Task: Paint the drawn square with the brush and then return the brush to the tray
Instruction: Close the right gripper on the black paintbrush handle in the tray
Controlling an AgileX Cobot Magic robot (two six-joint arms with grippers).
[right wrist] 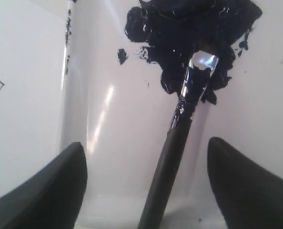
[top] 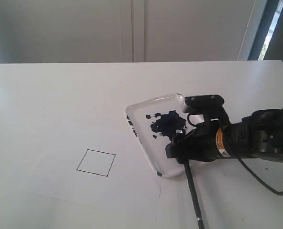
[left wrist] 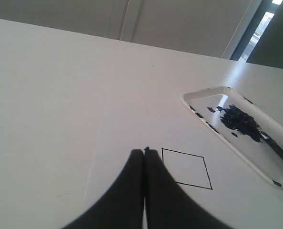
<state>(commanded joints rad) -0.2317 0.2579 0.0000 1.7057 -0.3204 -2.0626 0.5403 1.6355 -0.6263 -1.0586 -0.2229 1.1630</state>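
A black right gripper point(top: 177, 143) hangs low over a glossy white rounded-corner tray point(top: 151, 143) on a white table point(top: 60, 95). In the right wrist view its two fingers point(right wrist: 51, 186) stand wide apart, on either side of a long thin black-handled paintbrush point(right wrist: 177, 138) and touching neither side of it. The brush's silver ferrule point(right wrist: 198, 76) and bristles sit in the dark blue paint blotch point(top: 167, 123) at the tray's middle. In the exterior view the handle point(top: 193, 191) runs from the blotch toward 5 o'clock, across the tray's rim and out over the table.

The small black-outlined square point(top: 96, 162), drawn on a flat white paper sheet point(top: 60, 186), is blank, with no paint inside its lines. Seen from the exterior camera, it lies at about 8 o'clock from the tray, near it but apart.

The left gripper point(left wrist: 145, 153) appears only in its own wrist view. Its fingers are pressed together with nothing between them, and they point nearly level, high above the table.
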